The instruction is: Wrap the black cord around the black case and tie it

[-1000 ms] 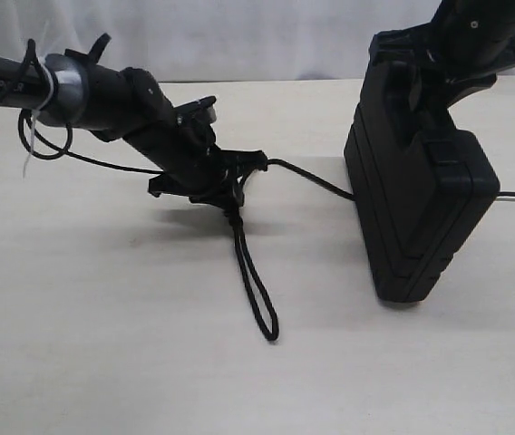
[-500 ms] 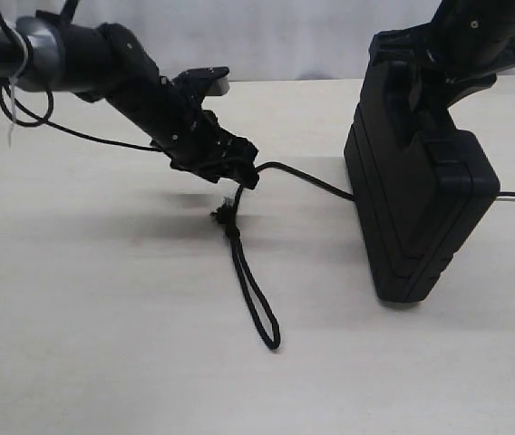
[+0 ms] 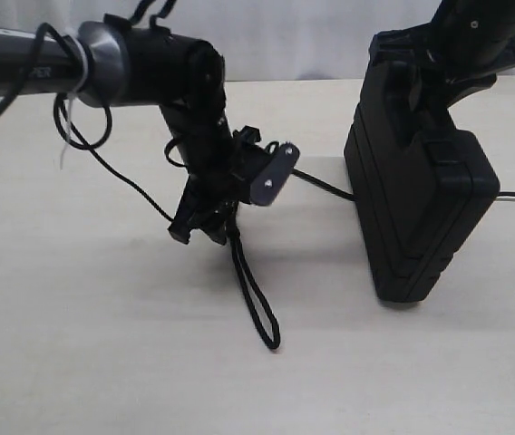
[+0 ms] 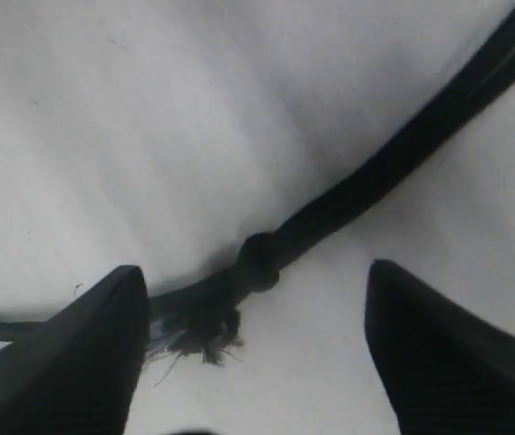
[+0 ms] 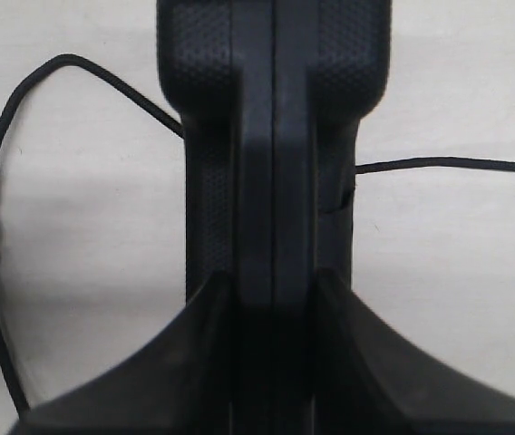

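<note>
The black case (image 3: 421, 199) stands on edge at the right of the table, and my right gripper (image 3: 448, 68) is shut on its top end. In the right wrist view the case (image 5: 271, 136) is clamped in that gripper (image 5: 271, 290). The black cord (image 3: 253, 290) lies with its end loop toward the front and runs back to the case. My left gripper (image 3: 199, 237) points down at the cord's knot. Up close, the left gripper (image 4: 253, 272) is open, straddling the knot (image 4: 259, 261) and frayed end (image 4: 199, 326) without touching them.
A smooth arm cable with a white zip tie (image 3: 69, 100) hangs in a slack loop from the left arm. Cord (image 5: 22, 100) leaves the case on both sides in the right wrist view. The pale tabletop (image 3: 103, 344) ends at a white backdrop behind.
The left gripper has turned from slanting sideways to pointing down over the knot. The loop, the case and the right gripper have stayed put.
</note>
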`<state>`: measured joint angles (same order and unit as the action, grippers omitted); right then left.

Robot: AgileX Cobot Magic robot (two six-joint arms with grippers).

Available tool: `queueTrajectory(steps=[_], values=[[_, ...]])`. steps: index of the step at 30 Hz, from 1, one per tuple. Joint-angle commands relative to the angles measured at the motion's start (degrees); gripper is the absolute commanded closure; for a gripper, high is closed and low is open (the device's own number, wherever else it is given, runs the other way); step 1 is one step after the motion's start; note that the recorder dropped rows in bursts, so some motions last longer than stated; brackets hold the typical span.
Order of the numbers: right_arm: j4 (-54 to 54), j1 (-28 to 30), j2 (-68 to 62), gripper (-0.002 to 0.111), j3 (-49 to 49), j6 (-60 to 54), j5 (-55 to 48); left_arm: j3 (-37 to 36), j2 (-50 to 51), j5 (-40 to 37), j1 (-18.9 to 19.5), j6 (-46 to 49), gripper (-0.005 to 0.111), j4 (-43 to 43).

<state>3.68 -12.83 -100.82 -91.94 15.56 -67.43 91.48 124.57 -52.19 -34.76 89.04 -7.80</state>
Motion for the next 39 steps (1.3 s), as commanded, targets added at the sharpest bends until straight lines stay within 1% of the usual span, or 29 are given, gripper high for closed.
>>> queueTrajectory(steps=[1,4,7,8,11,12,14,16,19,20,22,23,24,25,26,29,31,35,36,37,38,39], values=[[0.2,0.1,0.2,0.104,-0.3,-0.5,0.2,-0.2,2.3,3.3,-2.1,0.7,0.044,7.3],[0.2,0.1,0.2,0.104,-0.3,-0.5,0.2,-0.2,3.6,6.2,-2.1,0.7,0.044,7.3],[0.2,0.1,0.2,0.104,-0.3,-0.5,0.2,-0.2,4.3,7.1,-2.1,0.7,0.046,7.8],[0.2,0.1,0.2,0.104,-0.3,-0.5,0.3,-0.2,4.6,7.1,-2.1,0.7,0.049,7.8],[0.2,0.1,0.2,0.104,-0.3,-0.5,0.3,-0.2,5.3,6.7,-2.1,0.7,0.063,9.4],[0.2,0.1,0.2,0.104,-0.3,-0.5,0.3,-0.2,6.2,5.9,-2.0,0.7,0.07,10.6],[0.2,0.1,0.2,0.104,-0.3,-0.5,0.3,-0.2,7.0,5.1,-2.0,0.7,0.076,10.6],[0.2,0.1,0.2,0.104,-0.3,-0.5,0.3,-0.2,7.3,4.3,-2.0,0.3,0.085,10.1],[0.2,0.1,0.2,0.104,-0.3,-0.5,0.3,-0.2,7.3,3.4,-2.0,-6.4,0.104,10.1],[0.2,0.1,0.2,0.104,-0.3,-0.5,0.3,0.0,7.2,2.8,-2.0,-9.7,0.107,10.1],[0.2,0.1,0.2,0.104,-0.3,-0.5,0.3,0.0,7.0,2.9,-2.0,-17.5,0.107,10.2],[0.2,0.1,0.2,0.104,-0.3,-0.5,0.3,0.1,6.2,3.3,-2.0,-24.3,0.107,10.6],[0.2,0.1,0.2,0.104,-0.3,-0.5,0.3,0.2,5.3,4.0,-2.0,-28.4,0.107,9.3],[0.2,0.1,0.2,0.104,-0.3,-0.5,0.3,0.2,5.1,4.3,-1.9,-29.4,0.107,8.1],[0.2,0.1,0.2,0.104,-0.3,-0.5,0.3,0.2,4.3,5.3,-1.8,-29.4,0.107,4.2],[0.2,0.1,0.2,0.104,-0.3,-0.5,0.3,0.2,1.7,8.7,-1.2,-29.4,0.107,-0.9],[0.2,0.1,0.2,0.104,-0.3,-0.5,0.3,0.2,-0.5,10.2,0.4,-29.0,0.107,-6.3],[0.2,0.1,0.2,0.104,-0.3,-0.5,0.3,0.2,-3.1,9.2,5.0,-28.4,0.107,-13.4],[0.2,0.1,0.2,0.104,-0.3,-0.5,0.3,0.2,-3.2,9.2,6.1,-27.6,0.107,-16.2],[0.2,0.1,0.2,0.104,-0.3,-0.5,0.3,0.2,-3.4,9.3,7.2,-26.2,0.107,-20.3],[0.2,0.1,0.2,0.104,-0.3,-0.5,0.3,0.2,-3.4,10.0,8.5,-23.9,0.107,-27.2],[0.2,0.1,0.2,0.104,-0.3,-0.5,0.3,0.2,-3.4,11.4,9.1,-23.7,0.107,-30.5]])
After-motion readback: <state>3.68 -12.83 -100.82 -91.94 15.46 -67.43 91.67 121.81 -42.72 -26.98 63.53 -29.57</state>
